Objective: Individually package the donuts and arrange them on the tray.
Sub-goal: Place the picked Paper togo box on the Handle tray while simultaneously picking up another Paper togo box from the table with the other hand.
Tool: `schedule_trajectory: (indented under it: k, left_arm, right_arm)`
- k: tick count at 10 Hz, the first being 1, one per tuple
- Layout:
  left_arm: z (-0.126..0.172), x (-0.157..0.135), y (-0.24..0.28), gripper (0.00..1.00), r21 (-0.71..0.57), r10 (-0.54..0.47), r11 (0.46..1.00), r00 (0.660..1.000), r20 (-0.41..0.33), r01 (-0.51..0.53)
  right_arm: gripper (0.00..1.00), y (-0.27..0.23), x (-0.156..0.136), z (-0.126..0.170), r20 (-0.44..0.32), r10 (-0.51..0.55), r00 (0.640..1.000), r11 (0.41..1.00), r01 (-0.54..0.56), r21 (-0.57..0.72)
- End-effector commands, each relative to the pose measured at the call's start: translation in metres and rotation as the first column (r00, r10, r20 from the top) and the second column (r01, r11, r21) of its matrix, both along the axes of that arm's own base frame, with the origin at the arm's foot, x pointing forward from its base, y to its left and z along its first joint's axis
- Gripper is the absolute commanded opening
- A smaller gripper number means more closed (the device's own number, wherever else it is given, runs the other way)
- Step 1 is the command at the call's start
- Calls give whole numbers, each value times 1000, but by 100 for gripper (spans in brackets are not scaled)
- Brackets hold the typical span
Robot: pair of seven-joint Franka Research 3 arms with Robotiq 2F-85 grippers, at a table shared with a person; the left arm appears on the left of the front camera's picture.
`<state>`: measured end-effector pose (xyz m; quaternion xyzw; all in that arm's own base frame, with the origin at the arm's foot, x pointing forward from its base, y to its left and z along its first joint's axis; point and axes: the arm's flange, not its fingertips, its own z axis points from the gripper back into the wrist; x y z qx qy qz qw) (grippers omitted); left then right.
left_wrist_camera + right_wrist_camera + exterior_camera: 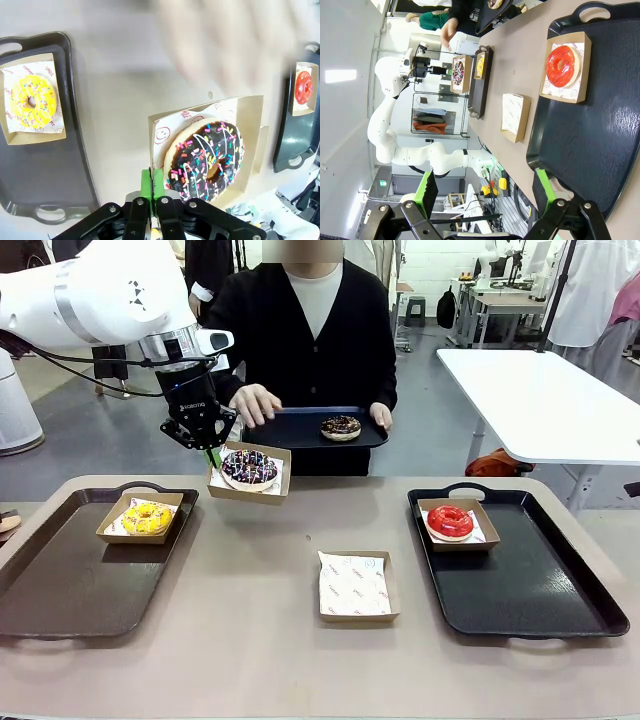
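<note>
Nearest, an empty lined box (356, 585) is noted on the surface (250, 640). Beyond, the yellow donut (147, 517) is boxed on the left tray (60, 580), the red donut (450, 522) on the right tray (560, 590), beside which the right claw (487, 187) is seen spread apart. The left claw (213, 454) is clamped on the rim of a raised box (248, 498) carrying the sprinkled donut (249, 467); the left tray lies below, to its left. Farthest, a chocolate donut (341, 427) is presented on the person's tray (290, 430).
</note>
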<state>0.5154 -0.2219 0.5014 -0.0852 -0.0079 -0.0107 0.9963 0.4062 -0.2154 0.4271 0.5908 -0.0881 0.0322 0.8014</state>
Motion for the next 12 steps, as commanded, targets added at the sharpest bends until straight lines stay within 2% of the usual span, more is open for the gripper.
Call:
schedule_trajectory:
  k: [1, 12]
  left_arm:
    - [1, -5, 3, 0, 3, 1, 1000, 1000, 2, -1]
    - [1, -5, 3, 0, 3, 1, 1000, 1000, 2, -1]
  right_arm:
    - [100, 2, -4, 0, -8, -5, 1000, 1000, 5, -6]
    - [100, 2, -4, 0, -8, -5, 1000, 1000, 5, -6]
